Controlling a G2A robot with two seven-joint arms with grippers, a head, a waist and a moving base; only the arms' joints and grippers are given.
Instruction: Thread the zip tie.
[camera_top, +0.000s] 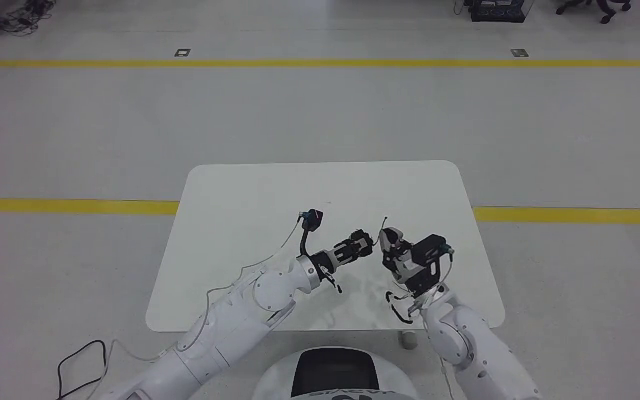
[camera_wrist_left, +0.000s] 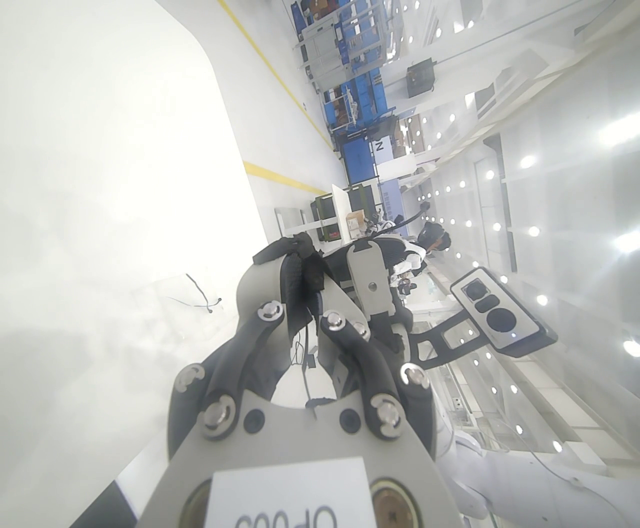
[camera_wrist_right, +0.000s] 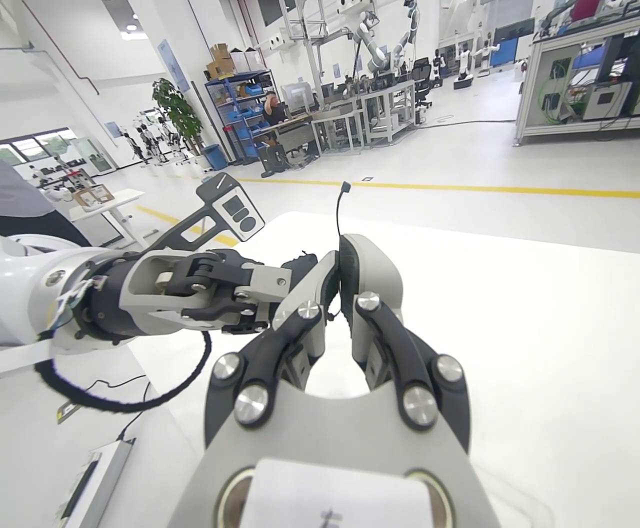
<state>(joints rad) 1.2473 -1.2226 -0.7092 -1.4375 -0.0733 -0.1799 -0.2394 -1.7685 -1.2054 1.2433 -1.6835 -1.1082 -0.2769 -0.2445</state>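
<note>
A thin black zip tie (camera_wrist_right: 339, 215) stands up out of my right gripper (camera_wrist_right: 340, 255), which is shut on its strap; the small square head (camera_wrist_right: 345, 187) is at the free top end. In the top view the tie (camera_top: 383, 224) points toward the far side of the white table (camera_top: 300, 200). My left gripper (camera_top: 366, 243) faces the right gripper (camera_top: 386, 241) tip to tip above the table's near middle. The left gripper (camera_wrist_left: 300, 267) is shut. The left gripper (camera_wrist_right: 302, 262) is close to the right one's finger, with a small gap between them.
Both grippers hang above the near half of the table, whose front edge (camera_top: 330, 328) and right edge (camera_top: 490, 270) are close by. A black fuzzy cable loop (camera_wrist_right: 150, 400) hangs under the left wrist. Floor with yellow lines (camera_top: 90, 206) surrounds the table.
</note>
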